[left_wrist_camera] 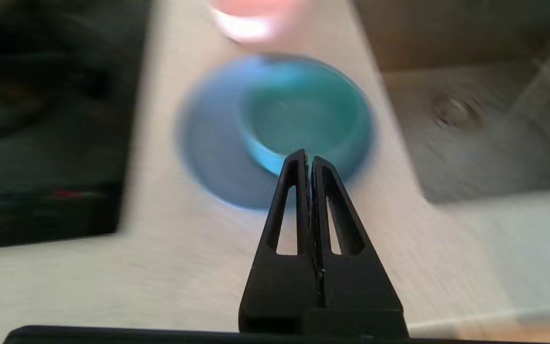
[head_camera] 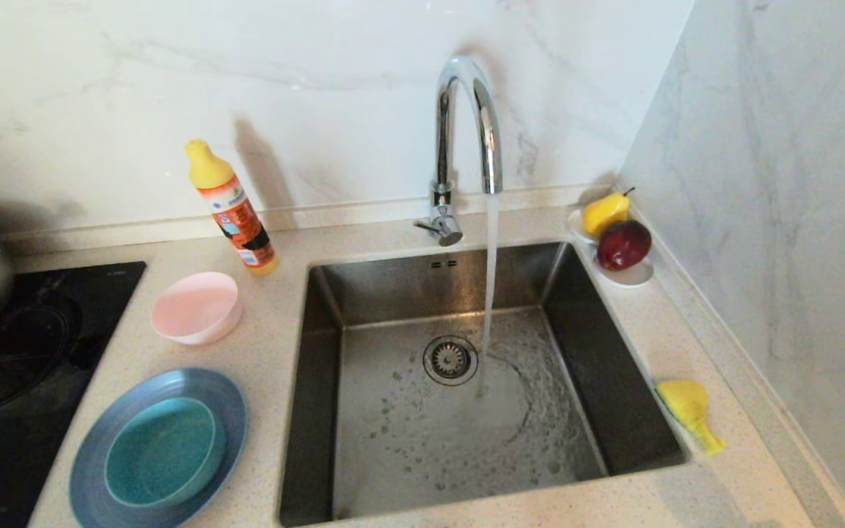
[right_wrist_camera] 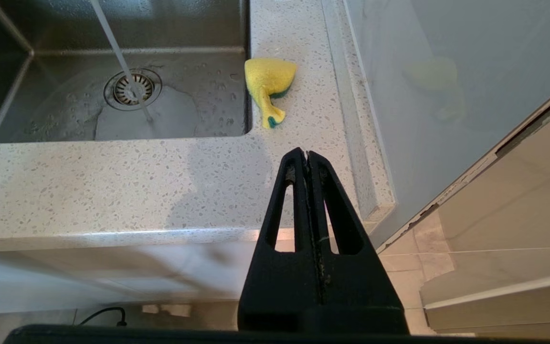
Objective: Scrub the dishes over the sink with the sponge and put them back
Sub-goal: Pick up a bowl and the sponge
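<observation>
The left gripper [left_wrist_camera: 309, 157], its black fingers pressed together and empty, hangs above the counter near the wide grey-blue round plate [left_wrist_camera: 210, 157], left of the square steel sink [head_camera: 323, 352]. Blur smears that view. The teal bowl [head_camera: 162, 451] sits in the plate; the pale pink bowl [head_camera: 197, 306] stands behind it. The right gripper [right_wrist_camera: 307, 155], likewise closed and empty, is off the counter's front edge, apart from the crumpled yellow sponge [right_wrist_camera: 268, 81] on the sink's right rim.

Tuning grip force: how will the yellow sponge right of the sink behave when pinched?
The sponge lies crumpled with one end twisted thin, so it is probably soft and will squash. It looks light. It lies right at the sink edge, so a push could tip it in.
</observation>
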Available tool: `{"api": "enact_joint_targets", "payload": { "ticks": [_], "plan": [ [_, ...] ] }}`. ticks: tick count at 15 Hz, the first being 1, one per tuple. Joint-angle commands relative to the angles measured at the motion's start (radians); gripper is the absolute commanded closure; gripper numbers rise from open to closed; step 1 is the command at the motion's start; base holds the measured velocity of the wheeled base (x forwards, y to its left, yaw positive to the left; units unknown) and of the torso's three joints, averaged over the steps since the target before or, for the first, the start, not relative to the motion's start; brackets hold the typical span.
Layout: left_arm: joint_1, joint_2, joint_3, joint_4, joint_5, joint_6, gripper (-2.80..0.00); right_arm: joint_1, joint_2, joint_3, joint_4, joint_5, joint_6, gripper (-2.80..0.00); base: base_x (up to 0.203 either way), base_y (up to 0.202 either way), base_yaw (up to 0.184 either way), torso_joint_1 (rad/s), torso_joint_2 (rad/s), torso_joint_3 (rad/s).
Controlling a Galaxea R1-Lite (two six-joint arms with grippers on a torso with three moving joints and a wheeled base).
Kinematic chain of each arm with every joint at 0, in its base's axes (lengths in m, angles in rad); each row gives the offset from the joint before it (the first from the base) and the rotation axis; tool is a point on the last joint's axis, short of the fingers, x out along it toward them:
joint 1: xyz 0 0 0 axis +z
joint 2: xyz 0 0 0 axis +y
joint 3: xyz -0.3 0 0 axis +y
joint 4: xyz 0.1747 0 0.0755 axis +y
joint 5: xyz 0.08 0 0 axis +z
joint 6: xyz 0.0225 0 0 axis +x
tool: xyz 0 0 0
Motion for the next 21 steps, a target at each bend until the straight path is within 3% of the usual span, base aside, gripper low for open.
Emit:
{"api": "enact_joint_targets", "payload": {
  "ticks": [1, 15, 17, 21],
  "plan": [
    [0.002, -0.010, 0.025, 0.000, -0.014, -0.004, 0.00, 0.001, 0.000, 0.000, 0.001, 0.000, 0.000, 0.00, 0.000, 0.000, 0.000, 0.000, 0.00, 0.000],
    [0.002, -0.010, 0.025, -0.001, -0.015, -0.006, 0.00, 0.001, -0.002, 0.000, 0.004, 0.000, -0.009, 0.00, 0.000, 0.000, 0.000, 0.000, 0.00, 0.000],
    [0.002, -0.010, 0.025, -0.001, -0.015, -0.006, 0.00, 0.001, -0.002, 0.000, 0.005, 0.004, -0.040, 0.00, 0.000, 0.000, 0.000, 0.000, 0.00, 0.000],
    [0.002, -0.010, 0.025, -0.001, -0.015, -0.006, 0.00, 0.001, -0.003, -0.056, 0.097, 0.010, -0.050, 0.00, 0.000, 0.000, 0.000, 0.000, 0.00, 0.000]
  ]
}}
